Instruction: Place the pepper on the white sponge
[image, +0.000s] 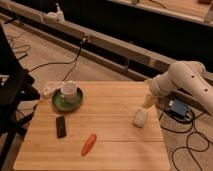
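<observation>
One pepper (89, 144) lies free near the bench (116, 102) front edge, pickup apparently pending; the gripper (147, 103) hangs well over the white sponge (140, 118) by the right edge, its jaws open.

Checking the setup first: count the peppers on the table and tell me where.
1. The pepper lies near the table's front edge, left of the sponge. The pincer hangs well above the sponge. The cup's inside can partly be seen.

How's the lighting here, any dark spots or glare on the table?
Camera view: warm, dim light, no glare on the wooden table; the background falls dark; the pepper and white sponge stand out against the wood; the gripper hangs well above the sponge.
</observation>
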